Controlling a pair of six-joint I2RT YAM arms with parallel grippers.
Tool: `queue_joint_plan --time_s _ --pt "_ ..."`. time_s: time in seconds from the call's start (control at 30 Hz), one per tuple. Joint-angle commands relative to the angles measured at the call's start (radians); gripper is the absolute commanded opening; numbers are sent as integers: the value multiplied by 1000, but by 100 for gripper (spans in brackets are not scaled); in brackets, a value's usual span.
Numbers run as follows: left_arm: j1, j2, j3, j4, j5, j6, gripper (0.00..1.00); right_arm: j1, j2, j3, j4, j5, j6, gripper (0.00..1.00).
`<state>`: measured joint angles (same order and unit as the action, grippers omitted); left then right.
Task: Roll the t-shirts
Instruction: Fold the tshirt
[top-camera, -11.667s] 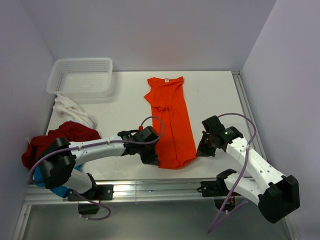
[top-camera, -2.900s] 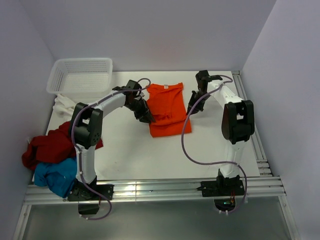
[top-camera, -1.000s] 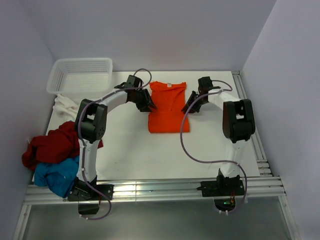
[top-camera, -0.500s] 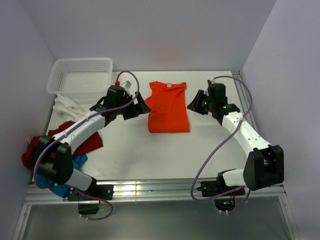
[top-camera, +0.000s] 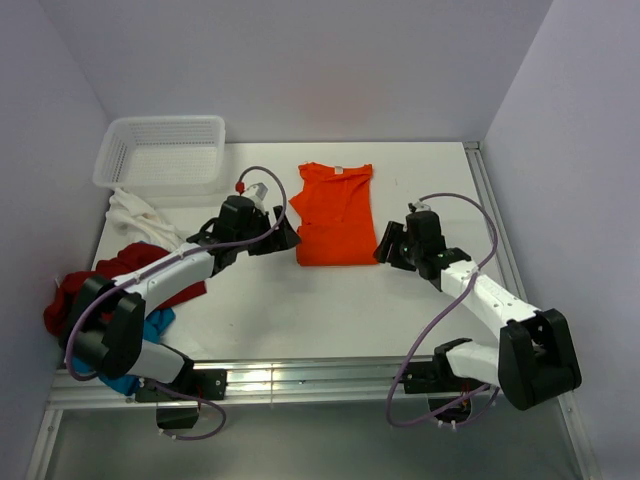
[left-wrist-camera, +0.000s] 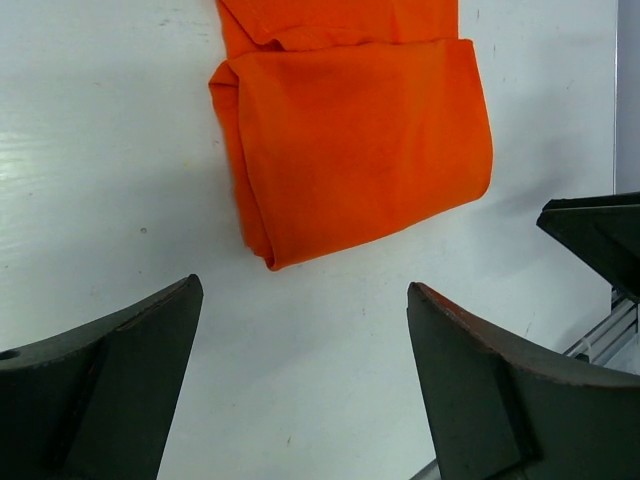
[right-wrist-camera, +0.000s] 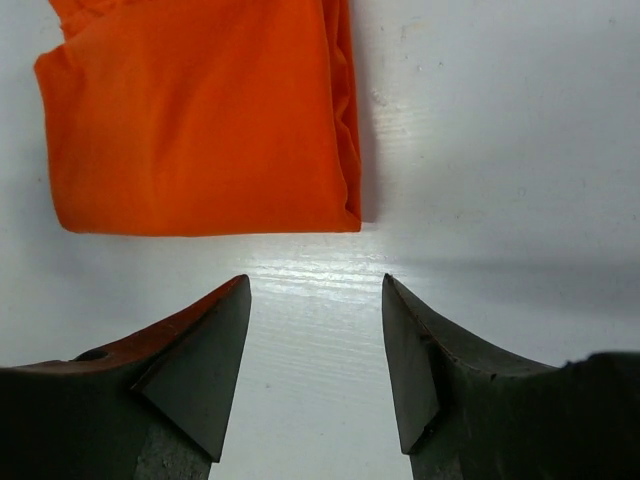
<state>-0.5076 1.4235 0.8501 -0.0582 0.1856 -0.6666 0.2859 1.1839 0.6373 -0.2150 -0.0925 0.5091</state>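
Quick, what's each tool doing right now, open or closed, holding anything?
Left tool: open, empty, near the folded bright orange fabric t-shirt.
Right tool: open, empty too.

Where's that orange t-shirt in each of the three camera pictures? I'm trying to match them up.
Top external: the orange t-shirt lies mid-table, towards the far edge.
Left wrist: the shirt fills the upper middle, cut off at the top.
Right wrist: the shirt sits upper left, cut off at the top.
Shared landmark: its folded near edge against the white table.

Jaws nearer, clear of orange t-shirt (top-camera: 336, 215)
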Motion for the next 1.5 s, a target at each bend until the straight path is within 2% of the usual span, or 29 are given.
queue_joint_plan --time_s 0.0,0.17,0.5,0.8,0.9,0.97,1.2,1.33,1.47 --pt "-28 23 -34 155 -28 48 87 24 -27 -47 127 91 38 62" --pt "-34 90 -42 215 -32 53 81 42 72 -56 180 151 65 58" --pt "-43 227 -6 254 -37 82 71 67 197 -28 262 165 65 57" --pt "-45 250 -2 258 -32 97 66 90 280 -11 293 162 85 52" --pt "-45 255 -3 264 -25 111 63 96 275 -14 302 169 85 50" --pt "-45 267 4 256 -20 117 58 98 278 -11 302 169 78 49" --pt "-55 284 6 270 -1 121 59 101 299 16 290 166 69 45" --pt "-71 293 9 271 -2 127 63 102 312 32 286 163 62 45" --pt "-74 288 -3 291 21 127 62 104 316 38 286 158 54 43"
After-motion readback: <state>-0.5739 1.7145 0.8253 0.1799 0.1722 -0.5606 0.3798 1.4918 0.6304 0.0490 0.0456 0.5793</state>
